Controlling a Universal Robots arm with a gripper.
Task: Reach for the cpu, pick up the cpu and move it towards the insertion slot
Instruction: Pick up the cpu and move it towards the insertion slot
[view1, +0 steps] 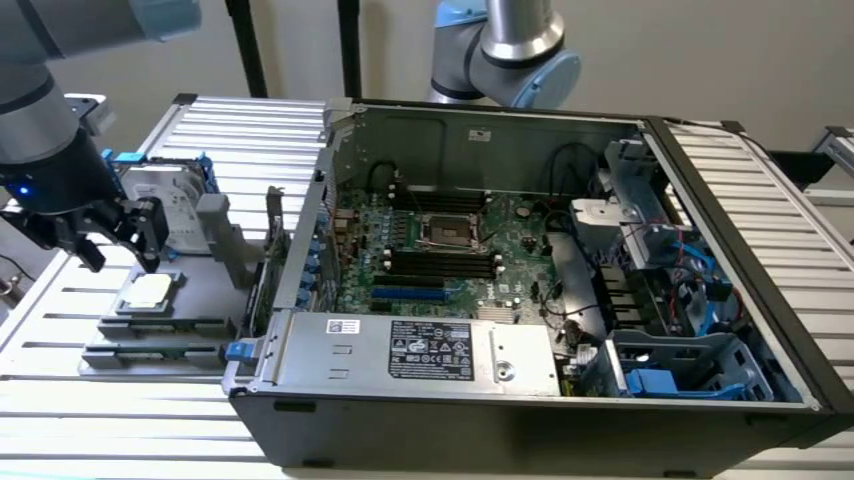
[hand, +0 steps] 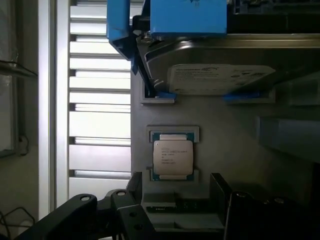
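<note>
The cpu (view1: 147, 290) is a small square chip with its silver face up, lying in a recess of a grey holder (view1: 200, 300) at the exterior view's left, outside the computer case. My gripper (view1: 120, 258) hangs just above and slightly behind it, open, with nothing between its fingers. In the wrist view the cpu (hand: 173, 158) lies flat a short way ahead of the spread black fingers (hand: 136, 186), with the gripper (hand: 177, 191) open. The insertion slot (view1: 451, 232), a shiny metal frame with a dark centre, sits on the motherboard inside the open case.
A silver hard drive in a blue frame (view1: 167, 190) (hand: 220, 75) stands just behind the cpu. The case wall (view1: 287, 270) rises between the holder and the motherboard. Black memory slots (view1: 441, 265) flank the socket. A second arm (view1: 514, 45) stands behind the case.
</note>
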